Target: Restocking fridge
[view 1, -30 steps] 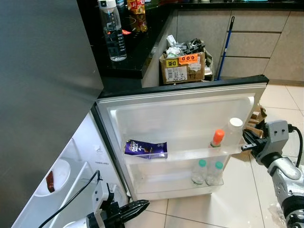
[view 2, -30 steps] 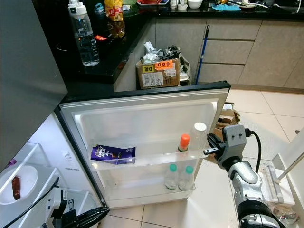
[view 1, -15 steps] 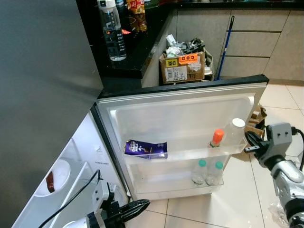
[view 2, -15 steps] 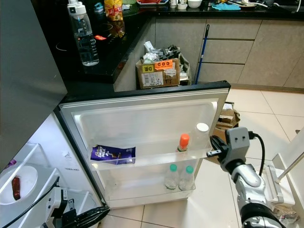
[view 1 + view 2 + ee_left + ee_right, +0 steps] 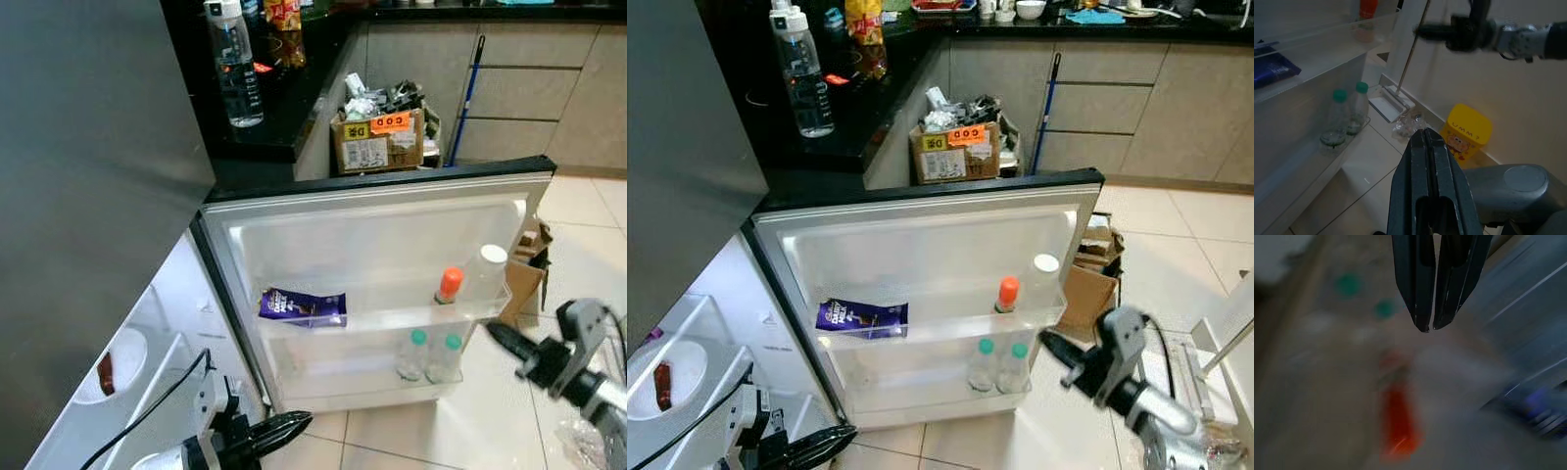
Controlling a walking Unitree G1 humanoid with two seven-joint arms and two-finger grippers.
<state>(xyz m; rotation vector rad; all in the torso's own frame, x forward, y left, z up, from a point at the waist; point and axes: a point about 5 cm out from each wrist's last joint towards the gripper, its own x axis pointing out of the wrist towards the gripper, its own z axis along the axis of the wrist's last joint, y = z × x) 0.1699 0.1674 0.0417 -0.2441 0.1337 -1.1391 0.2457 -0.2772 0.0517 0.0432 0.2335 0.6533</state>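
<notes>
Our left gripper point(image 5: 294, 425) hangs closed and empty. The fridge door point(image 5: 372, 245) already holds a chocolate pack point(image 5: 302, 307) at its shelf's left end, then bottles point(image 5: 427, 354). Right gripper point(image 5: 495, 335), nearly closed, carries nothing; stocking seems mostly done.

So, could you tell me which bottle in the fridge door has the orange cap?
The bottle on the upper door shelf, left of the white-capped one; the lower two have green caps.

Door shelf point(image 5: 392, 318), frame centre: chocolate packet point(image 5: 302, 306) left, two bottles right.
Lower bin: two bottles.
Cardboard box point(image 5: 380, 140): above, behind door.
</notes>
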